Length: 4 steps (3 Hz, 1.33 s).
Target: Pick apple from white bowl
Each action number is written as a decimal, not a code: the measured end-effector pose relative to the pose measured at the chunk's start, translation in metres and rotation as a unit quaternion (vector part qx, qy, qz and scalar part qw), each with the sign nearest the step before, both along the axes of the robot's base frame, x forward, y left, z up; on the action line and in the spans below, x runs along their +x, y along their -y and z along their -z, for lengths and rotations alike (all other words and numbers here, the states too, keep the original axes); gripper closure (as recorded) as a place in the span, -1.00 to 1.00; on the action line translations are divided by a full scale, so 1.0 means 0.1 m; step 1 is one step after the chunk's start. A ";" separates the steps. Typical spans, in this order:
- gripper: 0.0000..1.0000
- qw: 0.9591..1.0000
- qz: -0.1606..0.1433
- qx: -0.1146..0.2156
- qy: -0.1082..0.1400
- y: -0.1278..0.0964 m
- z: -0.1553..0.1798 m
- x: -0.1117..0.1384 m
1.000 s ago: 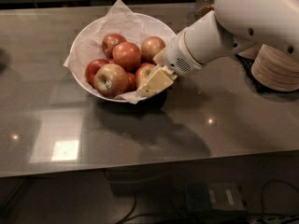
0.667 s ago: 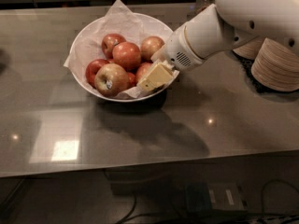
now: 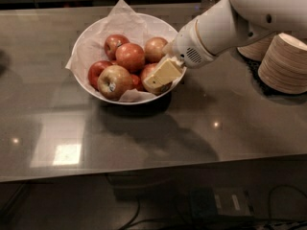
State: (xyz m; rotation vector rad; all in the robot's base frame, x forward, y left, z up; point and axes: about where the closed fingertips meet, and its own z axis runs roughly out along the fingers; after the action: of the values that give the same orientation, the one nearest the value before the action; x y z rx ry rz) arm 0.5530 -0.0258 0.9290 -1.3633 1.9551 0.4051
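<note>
The white bowl [image 3: 91,32], lined with crinkled white paper, stands on the grey table left of centre and holds several apples. My gripper [image 3: 162,74] reaches down into the bowl's right side from the white arm at the upper right. It sits right against an apple [image 3: 148,71] at the bowl's right rim and hides most of it, so only the apple's reddish left part and yellowish lower part show. A yellow-red apple with a small sticker [image 3: 114,82] lies at the front left of the bowl.
Red apples [image 3: 130,56] fill the rest of the bowl. Stacks of tan paper plates [image 3: 287,63] stand at the right edge of the table, with a second stack [image 3: 256,48] behind my arm. The table's front edge runs across the lower part of the view.
My gripper has shifted slightly up and to the right at the bowl's right side. The bowl and the other apples have not moved.
</note>
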 end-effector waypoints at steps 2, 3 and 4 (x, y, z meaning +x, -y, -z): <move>-1.00 1.000 0.003 -0.003 0.014 0.08 -0.15 0.00; -0.62 1.000 0.004 -0.003 0.015 0.08 -0.16 0.00; -0.19 1.000 0.006 -0.004 0.018 0.10 -0.18 0.00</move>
State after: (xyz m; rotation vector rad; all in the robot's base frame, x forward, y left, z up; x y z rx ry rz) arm 0.5529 -0.0360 0.9472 -1.3536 1.9364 0.3661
